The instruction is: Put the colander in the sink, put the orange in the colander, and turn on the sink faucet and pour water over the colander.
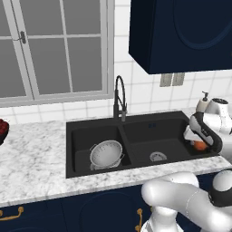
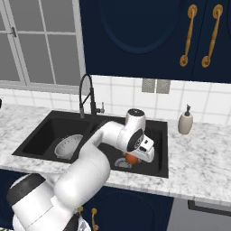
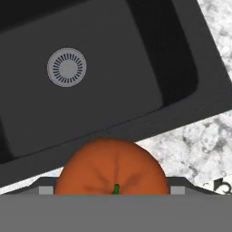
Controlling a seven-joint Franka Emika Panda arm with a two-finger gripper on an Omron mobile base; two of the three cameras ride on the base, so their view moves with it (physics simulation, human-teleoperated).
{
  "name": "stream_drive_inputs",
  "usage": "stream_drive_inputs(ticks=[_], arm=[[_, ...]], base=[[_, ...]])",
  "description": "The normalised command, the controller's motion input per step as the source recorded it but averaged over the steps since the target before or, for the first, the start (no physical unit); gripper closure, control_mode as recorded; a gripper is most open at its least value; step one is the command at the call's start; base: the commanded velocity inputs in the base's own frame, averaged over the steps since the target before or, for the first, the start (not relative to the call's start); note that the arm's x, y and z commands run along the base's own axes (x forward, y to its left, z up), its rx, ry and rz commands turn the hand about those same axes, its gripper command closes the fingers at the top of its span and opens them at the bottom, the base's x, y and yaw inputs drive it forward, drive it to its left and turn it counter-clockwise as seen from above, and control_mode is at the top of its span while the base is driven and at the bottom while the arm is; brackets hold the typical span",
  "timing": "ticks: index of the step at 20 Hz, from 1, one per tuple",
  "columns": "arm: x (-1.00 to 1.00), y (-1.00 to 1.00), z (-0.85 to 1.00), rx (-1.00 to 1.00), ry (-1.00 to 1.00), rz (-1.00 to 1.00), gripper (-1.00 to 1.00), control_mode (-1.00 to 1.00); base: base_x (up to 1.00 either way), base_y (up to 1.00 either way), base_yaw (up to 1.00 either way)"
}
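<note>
Over the right basin of the sink (image 1: 136, 124) the gripper (image 2: 133, 159) holds the orange (image 2: 131, 158) between its jaws, next needing a carry left to the colander (image 1: 107, 154).

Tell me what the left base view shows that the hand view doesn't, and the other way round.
Left base view alone: the colander sitting in the left basin of the sink, the sink faucet behind the divider, the window, and a dark red thing at the counter's left edge. Hand view alone: the green stem of the orange and the fruit filling the space between the gripper's fingers, close up. Both: the orange at the gripper, the right basin's drain, the black sink and the marble counter.
</note>
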Motion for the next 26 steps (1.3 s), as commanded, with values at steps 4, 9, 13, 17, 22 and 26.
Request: stream_drive_inputs(ticks=[4,9,13,17,22,26], arm=[[-0.02,0.97,0.02,-0.01,0.00,0.00,1.00,-1.00],[0.00,0.92,0.08,-0.01,0.00,0.00,1.00,-1.00],[0.00,0.92,0.03,-0.02,0.00,0.00,1.00,-1.00],[0.00,0.92,0.03,-0.02,0.00,0.00,1.00,-1.00],[0.00,0.88,0.03,-0.02,0.00,0.00,1.00,-1.00],[0.06,0.91,0.00,-0.04,0.00,0.00,1.00,-1.00]], base=[[0.00,0.00,0.00],[0.00,0.00,0.00],[0.00,0.00,0.00],[0.00,0.00,0.00],[0.00,0.00,0.00],[0.00,0.00,0.00]])
